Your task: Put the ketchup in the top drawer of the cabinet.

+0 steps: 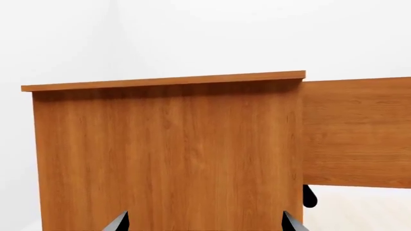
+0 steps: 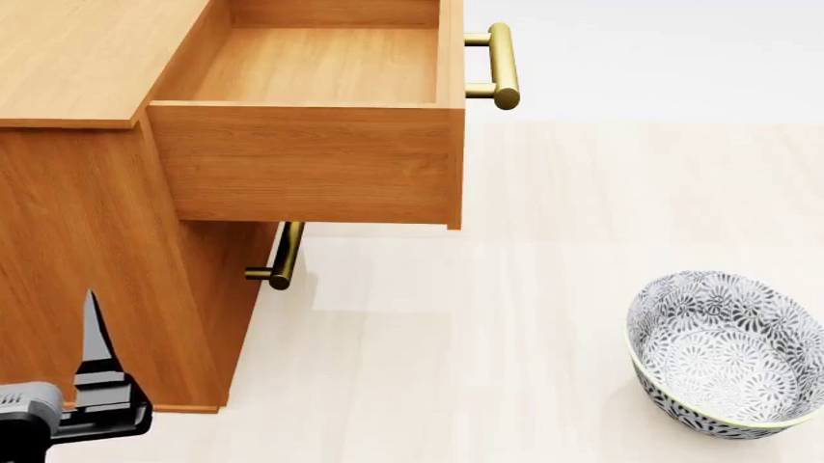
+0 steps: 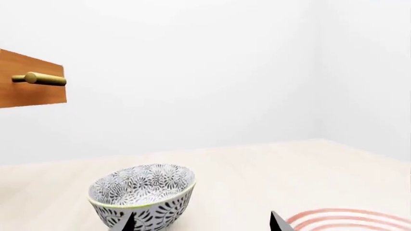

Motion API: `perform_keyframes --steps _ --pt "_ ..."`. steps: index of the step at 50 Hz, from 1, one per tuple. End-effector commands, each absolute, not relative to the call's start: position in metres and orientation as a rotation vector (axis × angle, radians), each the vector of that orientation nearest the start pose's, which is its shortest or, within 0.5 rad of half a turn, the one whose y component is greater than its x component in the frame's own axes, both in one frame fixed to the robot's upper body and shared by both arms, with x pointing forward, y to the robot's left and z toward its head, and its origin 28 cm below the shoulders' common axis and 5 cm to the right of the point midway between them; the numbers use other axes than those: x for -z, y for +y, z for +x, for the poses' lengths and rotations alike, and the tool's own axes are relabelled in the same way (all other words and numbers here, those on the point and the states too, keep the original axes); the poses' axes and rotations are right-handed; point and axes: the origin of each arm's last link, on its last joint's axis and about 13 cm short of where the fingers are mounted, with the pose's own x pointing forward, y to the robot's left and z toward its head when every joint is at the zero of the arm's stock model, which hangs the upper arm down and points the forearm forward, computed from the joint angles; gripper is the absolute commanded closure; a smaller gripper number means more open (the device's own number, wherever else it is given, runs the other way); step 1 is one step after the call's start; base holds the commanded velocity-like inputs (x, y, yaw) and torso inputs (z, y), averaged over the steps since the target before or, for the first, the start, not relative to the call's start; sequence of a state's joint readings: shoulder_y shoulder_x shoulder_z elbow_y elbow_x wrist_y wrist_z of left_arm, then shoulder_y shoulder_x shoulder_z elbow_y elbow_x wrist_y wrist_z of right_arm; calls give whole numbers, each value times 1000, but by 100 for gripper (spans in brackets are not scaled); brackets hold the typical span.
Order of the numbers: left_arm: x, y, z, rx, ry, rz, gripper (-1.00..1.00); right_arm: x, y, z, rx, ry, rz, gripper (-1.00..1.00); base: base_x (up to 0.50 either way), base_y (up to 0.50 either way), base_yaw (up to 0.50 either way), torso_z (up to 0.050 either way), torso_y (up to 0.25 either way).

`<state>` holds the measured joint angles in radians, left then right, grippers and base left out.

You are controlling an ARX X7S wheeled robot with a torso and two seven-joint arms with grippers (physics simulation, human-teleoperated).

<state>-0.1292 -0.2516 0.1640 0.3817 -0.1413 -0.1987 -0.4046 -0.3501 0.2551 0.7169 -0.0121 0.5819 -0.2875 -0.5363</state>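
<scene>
The ketchup is out of view in every frame. The cabinet (image 2: 77,193) stands at the left. Its top drawer (image 2: 309,164) is pulled out and shows an empty inside, with its brass handle (image 2: 503,66) at the front. My left gripper (image 2: 95,333) is low beside the cabinet's side. In the left wrist view it (image 1: 204,224) is open and empty, facing the cabinet's side panel (image 1: 167,154), with the drawer's side (image 1: 356,130) beyond. My right gripper (image 3: 202,224) is open and empty, just short of the bowl (image 3: 142,192). It does not show in the head view.
The grey-white patterned bowl (image 2: 721,357) stands on the pale floor at the right. The lower drawer is shut, and its brass handle (image 2: 281,258) sits under the open drawer. A red-ringed round thing (image 3: 353,219) lies on the floor near my right gripper.
</scene>
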Motion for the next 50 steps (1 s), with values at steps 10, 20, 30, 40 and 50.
perform_keyframes --steps 10,20,30,40,50 --pt "-103 219 230 -192 -286 51 -100 -17 -292 86 190 -227 30 -100 0 0 0 0 0" --pt "-102 221 229 -196 -285 48 -100 -1 -295 85 194 -219 44 -100 0 0 0 0 0" --pt "-103 221 229 -196 -285 47 -100 5 -295 85 200 -216 54 -100 0 0 0 0 0" --pt "-102 221 229 -199 -282 46 -100 -10 -290 91 173 -247 42 -100 0 0 0 0 0" --pt "-101 222 230 -201 -279 46 -100 -18 -277 101 106 -262 41 -100 0 0 0 0 0"
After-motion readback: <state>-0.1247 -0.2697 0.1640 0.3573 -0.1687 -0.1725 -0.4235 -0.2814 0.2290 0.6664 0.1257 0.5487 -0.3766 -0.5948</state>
